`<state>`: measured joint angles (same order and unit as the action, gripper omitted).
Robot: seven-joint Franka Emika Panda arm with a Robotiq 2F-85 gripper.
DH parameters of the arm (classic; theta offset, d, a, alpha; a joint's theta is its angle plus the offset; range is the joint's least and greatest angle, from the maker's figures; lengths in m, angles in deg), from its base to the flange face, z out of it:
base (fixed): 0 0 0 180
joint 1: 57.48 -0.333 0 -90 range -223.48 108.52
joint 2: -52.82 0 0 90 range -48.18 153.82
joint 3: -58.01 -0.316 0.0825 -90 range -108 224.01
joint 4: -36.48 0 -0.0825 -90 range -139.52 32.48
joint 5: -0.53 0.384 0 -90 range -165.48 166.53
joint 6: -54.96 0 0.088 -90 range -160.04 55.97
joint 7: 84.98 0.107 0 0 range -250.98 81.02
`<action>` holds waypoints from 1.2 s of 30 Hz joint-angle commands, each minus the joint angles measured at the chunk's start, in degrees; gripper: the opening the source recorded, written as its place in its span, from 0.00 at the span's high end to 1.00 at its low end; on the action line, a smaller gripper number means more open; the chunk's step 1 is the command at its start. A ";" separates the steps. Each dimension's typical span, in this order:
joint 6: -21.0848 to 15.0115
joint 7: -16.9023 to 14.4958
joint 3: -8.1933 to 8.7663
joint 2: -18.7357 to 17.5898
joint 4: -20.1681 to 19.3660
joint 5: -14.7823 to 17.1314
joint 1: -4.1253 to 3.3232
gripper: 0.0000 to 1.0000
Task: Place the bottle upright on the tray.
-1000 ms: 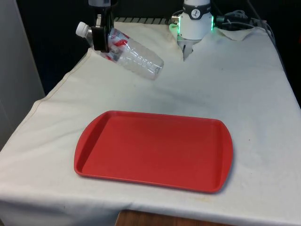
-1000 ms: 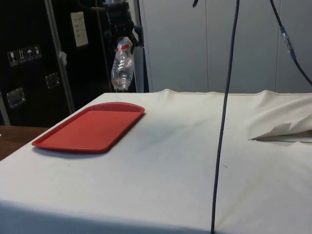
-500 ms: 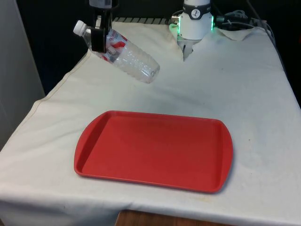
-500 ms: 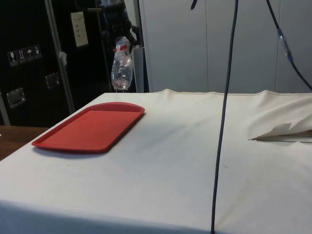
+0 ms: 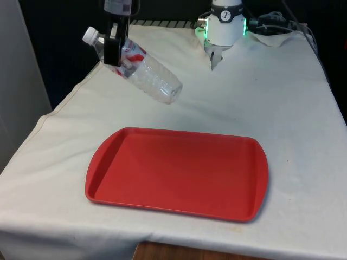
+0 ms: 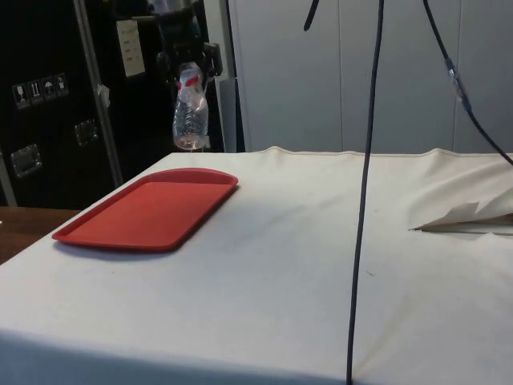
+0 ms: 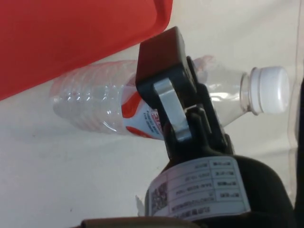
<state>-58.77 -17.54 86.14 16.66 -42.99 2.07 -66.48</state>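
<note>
The bench (image 5: 293, 108) under its white cloth stretches away below the claw, and on it lies the red tray (image 5: 179, 173), flat and bare, sitting well below the claw and off toward the camera in the front view. Up in the air is the bottle (image 5: 142, 69), clear plastic with a red-and-white label and a white cap (image 5: 90, 35), and it is clamped in the claw (image 5: 114, 51), whose black fingers are closed across the bottle's upper part, near the label and just below the neck. Nothing of the bottle touches bench or tray; it hangs clear of both.

Now the relation that matters: the bottle's long axis runs slanted, not upright. In the front view the cap pokes out to one side of the claw, high, while the ribbed base (image 5: 169, 89) hangs out to the other side, lower and nearer the tray. The side view shows it closer to vertical, base (image 6: 186, 143) down beneath the claw (image 6: 183, 60), poised above the tray's (image 6: 148, 212) far edge. The wrist view has the fingers (image 7: 164, 76) pinching across the label, cap (image 7: 270, 90) to one side, body to the other, a red tray corner (image 7: 95, 28) beyond.

My read: carry phase, not yet placing. The base has to swing under the claw and travel over the tray before it comes down, or it may land on an edge and topple.
</note>
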 commanded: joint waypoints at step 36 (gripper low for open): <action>-0.17 13.06 -0.34 -6.25 9.28 -11.57 -1.95 0.93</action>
<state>-58.77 -5.05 85.45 10.59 -33.88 -9.56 -68.14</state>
